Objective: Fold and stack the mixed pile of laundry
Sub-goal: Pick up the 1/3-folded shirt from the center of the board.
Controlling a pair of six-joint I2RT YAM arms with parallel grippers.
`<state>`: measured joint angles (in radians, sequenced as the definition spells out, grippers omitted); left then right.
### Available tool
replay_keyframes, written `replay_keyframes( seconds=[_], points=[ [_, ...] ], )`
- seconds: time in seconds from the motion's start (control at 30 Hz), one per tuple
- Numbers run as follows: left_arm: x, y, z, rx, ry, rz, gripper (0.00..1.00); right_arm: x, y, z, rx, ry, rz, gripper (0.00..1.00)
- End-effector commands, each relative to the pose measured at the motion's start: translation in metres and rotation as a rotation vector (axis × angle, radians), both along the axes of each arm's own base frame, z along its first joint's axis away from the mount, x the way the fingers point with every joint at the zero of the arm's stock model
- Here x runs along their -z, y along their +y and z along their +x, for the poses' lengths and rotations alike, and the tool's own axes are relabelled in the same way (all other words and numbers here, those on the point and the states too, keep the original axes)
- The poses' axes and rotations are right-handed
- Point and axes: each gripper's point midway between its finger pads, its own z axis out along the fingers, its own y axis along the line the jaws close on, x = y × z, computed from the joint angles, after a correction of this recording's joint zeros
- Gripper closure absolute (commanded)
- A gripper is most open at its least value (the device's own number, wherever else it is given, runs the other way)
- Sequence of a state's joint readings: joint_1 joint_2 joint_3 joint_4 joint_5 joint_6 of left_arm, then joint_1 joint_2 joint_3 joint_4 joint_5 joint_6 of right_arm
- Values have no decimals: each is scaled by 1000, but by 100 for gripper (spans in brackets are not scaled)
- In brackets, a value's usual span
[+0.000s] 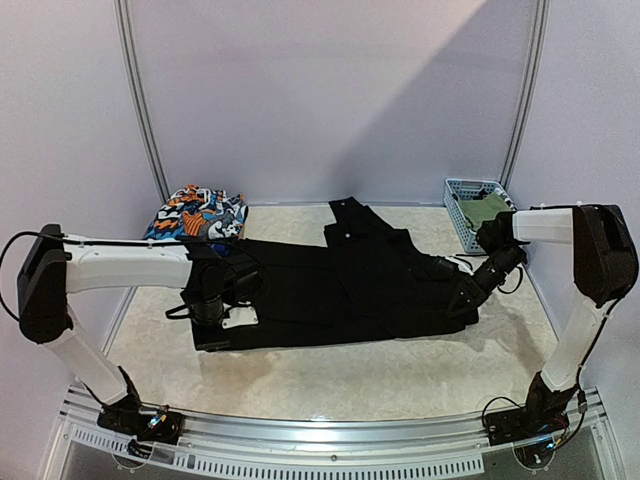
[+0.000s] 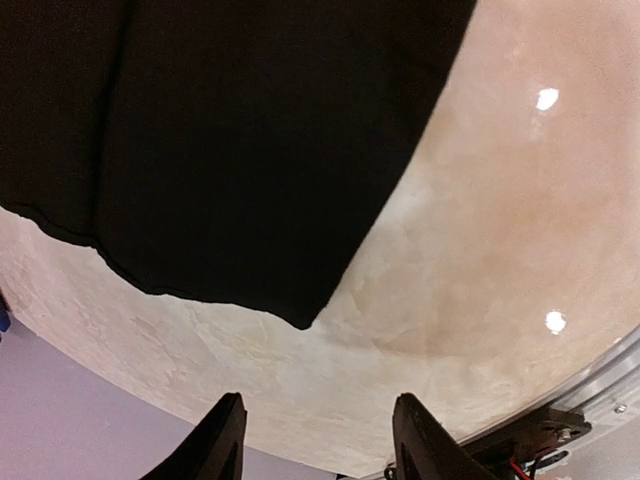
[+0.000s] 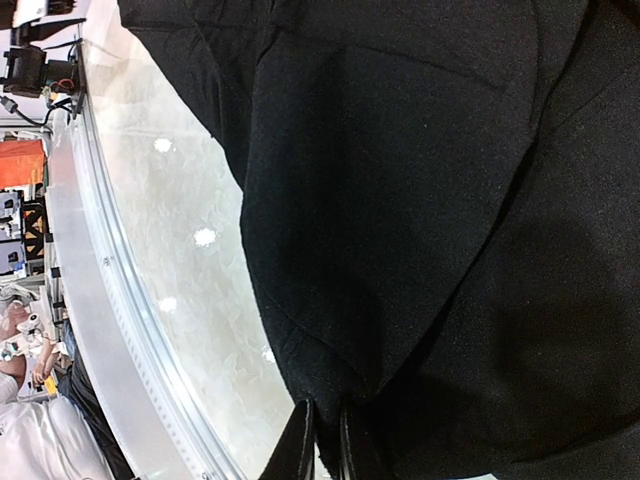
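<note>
The black long-sleeved shirt lies spread out across the middle of the pale marbled table (image 1: pixel 330 385), one end under each arm. At the right end, the right gripper (image 3: pixel 327 410) has its fingers pressed almost together on a fold at the cloth's edge. It's a thin pinch, and it looks as if it has the fabric. Over the left end, the left gripper (image 2: pixel 318 405) hangs with its fingers (image 2: pixel 225 445) about half apart and nothing between them; a corner of the shirt lies just ahead of them on the bare tabletop.

At the back left sits a bunched orange-blue-white print garment (image 1: pixel 195 213). At the back right, a light-blue basket (image 1: pixel 462 186) holds something olive-green (image 1: pixel 485 212).

The shirt looks soft and limp — it'll sag between two holds and slide easily over that glossy top. I'd take that near corner right at the hem, pinching through both layers, or only the top one will lift.
</note>
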<state>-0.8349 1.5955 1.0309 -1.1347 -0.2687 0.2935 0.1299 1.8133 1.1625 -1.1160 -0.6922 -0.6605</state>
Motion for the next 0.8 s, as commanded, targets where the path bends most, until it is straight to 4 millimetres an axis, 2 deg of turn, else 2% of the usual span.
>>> replay_keyframes(
  seconds=[0.0,0.13,0.3,0.53,0.77],
  points=[
    [15,1,14,43,-37,72,49,-6,5,3,-8,-3,38,91],
    [30,3,17,46,-20,127,52,-7,5,1,-10,-6,38,91],
    [41,2,11,37,29,135,51,-6,5,0,-12,-4,38,91],
    [37,13,2,39,31,148,51,-6,5,0,-14,-3,37,92],
    [42,20,18,78,-32,219,55,-7,5,2,-12,-4,44,92]
  ],
)
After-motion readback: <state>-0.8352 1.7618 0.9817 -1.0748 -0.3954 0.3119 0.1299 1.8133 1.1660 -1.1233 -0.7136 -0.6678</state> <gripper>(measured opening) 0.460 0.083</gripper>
